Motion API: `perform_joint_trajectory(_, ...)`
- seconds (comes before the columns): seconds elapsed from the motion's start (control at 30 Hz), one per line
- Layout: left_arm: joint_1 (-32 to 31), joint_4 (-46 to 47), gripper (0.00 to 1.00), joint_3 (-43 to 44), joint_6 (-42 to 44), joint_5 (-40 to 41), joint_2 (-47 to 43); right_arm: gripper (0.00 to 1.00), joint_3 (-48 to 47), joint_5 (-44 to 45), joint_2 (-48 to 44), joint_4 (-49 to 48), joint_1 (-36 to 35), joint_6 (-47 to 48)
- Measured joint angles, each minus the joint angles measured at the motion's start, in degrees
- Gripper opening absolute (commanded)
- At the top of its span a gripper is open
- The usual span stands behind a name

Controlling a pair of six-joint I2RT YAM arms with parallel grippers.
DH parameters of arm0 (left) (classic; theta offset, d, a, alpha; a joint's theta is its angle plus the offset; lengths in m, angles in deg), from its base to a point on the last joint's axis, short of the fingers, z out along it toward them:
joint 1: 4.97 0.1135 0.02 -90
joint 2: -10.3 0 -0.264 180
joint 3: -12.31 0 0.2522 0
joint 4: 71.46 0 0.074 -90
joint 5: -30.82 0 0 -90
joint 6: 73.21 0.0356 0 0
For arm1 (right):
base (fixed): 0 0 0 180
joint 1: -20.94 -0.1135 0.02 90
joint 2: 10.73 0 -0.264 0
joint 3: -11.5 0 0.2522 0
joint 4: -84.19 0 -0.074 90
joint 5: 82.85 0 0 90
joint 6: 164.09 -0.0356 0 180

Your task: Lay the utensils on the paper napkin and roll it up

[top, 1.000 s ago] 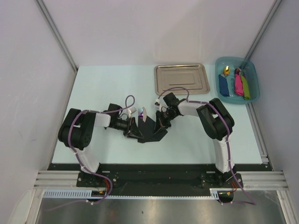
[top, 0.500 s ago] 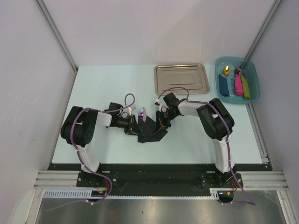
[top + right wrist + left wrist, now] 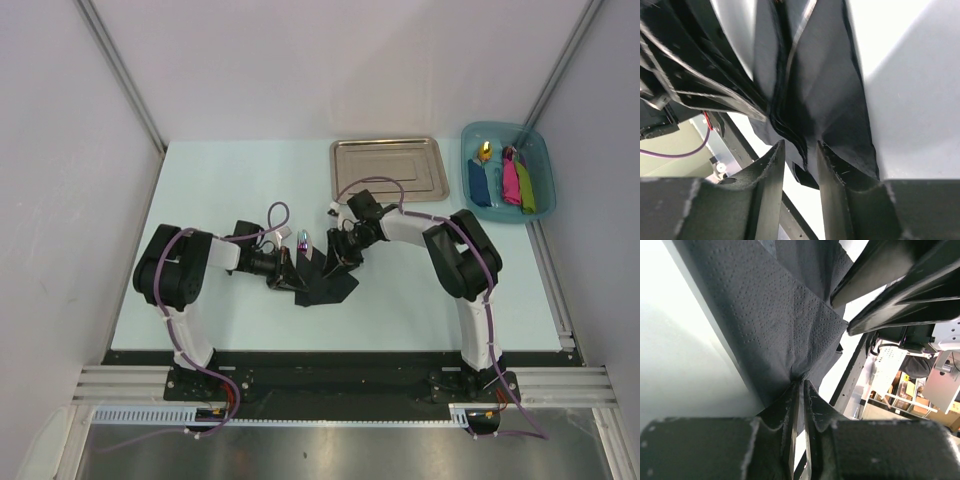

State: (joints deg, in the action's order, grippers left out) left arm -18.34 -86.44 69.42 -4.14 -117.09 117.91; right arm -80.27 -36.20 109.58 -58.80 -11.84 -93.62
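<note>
Where napkin (image 3: pixel 322 284) wraps, utensils (image 3: pixel 303 239) mostly hidden | L pincer (image 3: pixel 801 387) pinches napkin

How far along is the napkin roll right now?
Done: a utensil lies in the napkin, its silvery tip poking out of the fold. In hand: the left gripper is pinched shut on a napkin edge, and the right gripper has its jaws apart at another fold. Left: the napkin is only loosely folded, not yet a roll. I can't see a second utensil.
</note>
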Motion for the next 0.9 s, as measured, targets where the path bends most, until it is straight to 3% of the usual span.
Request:
perform_joint_trajectory(0.43,0.0,-0.3,0.16,0.2,0.0,0.1,0.0,0.38,-4.4,0.5,0.1,-0.4,-1.5,0.1)
perform_joint_trajectory(0.47,0.0,-0.3,0.16,0.2,0.0,0.1,0.0,0.37,-4.4,0.5,0.2,-0.4,-2.0,0.1)
perform_joint_trajectory(0.67,0.0,0.4,0.21,-0.3,-0.7,0.1,-0.7,0.03,-4.4,2.4,2.6,-0.5,-3.7,1.8)
perform_joint_trajectory(0.9,-0.4,0.9,0.20,-1.2,-1.6,3.8,-8.5,0.00,-4.5,2.5,4.0,-0.5,-3.7,1.8)
